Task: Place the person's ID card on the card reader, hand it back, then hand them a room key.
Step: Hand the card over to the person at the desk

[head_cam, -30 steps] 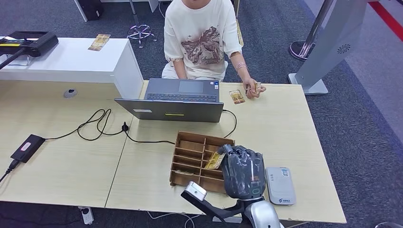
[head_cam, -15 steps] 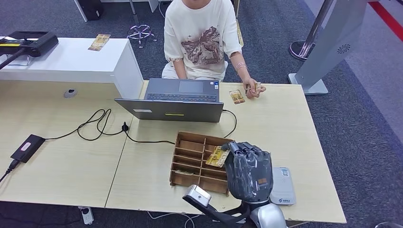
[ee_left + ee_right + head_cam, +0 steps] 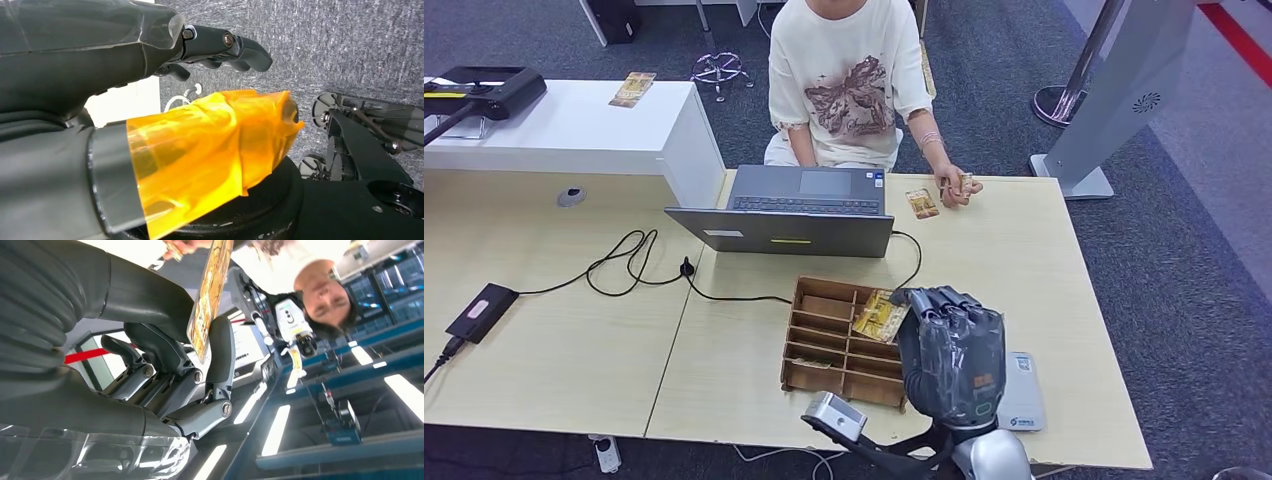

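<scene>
Laptop (image 3: 799,205) behind wooden tray (image 3: 829,340), right hand (image 3: 949,355) holding room key (image 3: 880,316)

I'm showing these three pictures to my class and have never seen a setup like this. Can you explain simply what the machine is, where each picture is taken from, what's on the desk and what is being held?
It is a humanoid robot. The wide picture is from its head, looking down at a desk; the other two come from cameras at its wrists. On the desk lie a laptop, a wooden tray and a white card reader. A person sits opposite. The right hand pinches a yellow card above the tray. The left hand hangs by the floor, holding nothing.
</scene>
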You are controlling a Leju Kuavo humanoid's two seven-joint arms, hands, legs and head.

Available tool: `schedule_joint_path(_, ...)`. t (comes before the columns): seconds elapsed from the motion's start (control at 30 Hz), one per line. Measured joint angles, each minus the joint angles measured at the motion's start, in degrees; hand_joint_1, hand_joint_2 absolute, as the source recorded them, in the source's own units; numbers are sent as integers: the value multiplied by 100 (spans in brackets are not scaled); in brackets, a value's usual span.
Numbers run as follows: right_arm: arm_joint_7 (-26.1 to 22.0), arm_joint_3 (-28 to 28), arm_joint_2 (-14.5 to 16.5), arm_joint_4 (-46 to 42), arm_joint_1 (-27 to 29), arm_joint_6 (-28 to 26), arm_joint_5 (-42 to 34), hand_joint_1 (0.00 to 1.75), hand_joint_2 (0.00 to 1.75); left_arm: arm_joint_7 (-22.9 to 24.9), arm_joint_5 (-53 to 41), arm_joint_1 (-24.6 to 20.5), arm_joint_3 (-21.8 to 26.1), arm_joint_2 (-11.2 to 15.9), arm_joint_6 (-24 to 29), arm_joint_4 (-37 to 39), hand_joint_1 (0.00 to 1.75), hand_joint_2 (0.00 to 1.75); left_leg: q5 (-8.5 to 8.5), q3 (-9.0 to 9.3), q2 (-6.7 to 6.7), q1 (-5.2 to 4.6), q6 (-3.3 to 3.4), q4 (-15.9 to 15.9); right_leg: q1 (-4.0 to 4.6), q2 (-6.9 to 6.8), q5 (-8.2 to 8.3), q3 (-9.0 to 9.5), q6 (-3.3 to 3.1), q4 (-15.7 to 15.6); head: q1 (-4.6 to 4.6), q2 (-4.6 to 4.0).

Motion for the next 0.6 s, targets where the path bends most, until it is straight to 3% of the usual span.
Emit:
schedule_joint_path(0.23, 250, 62, -85, -44, -331, 92, 4, 175, 175, -19, -83, 8, -33, 39, -44, 0, 0, 0, 0, 0, 2, 0, 0, 0, 0, 2, 1, 1, -1, 1, 1, -1)
schedule_joint_path(0.6, 212, -34, -158, 115, -847, 344, 2, 175, 175, -19, -214, 11, -135, 110, -137, 0, 0, 0, 0, 0, 1, 0, 0, 0, 0, 2, 1, 0, -1, 1, -1, -1)
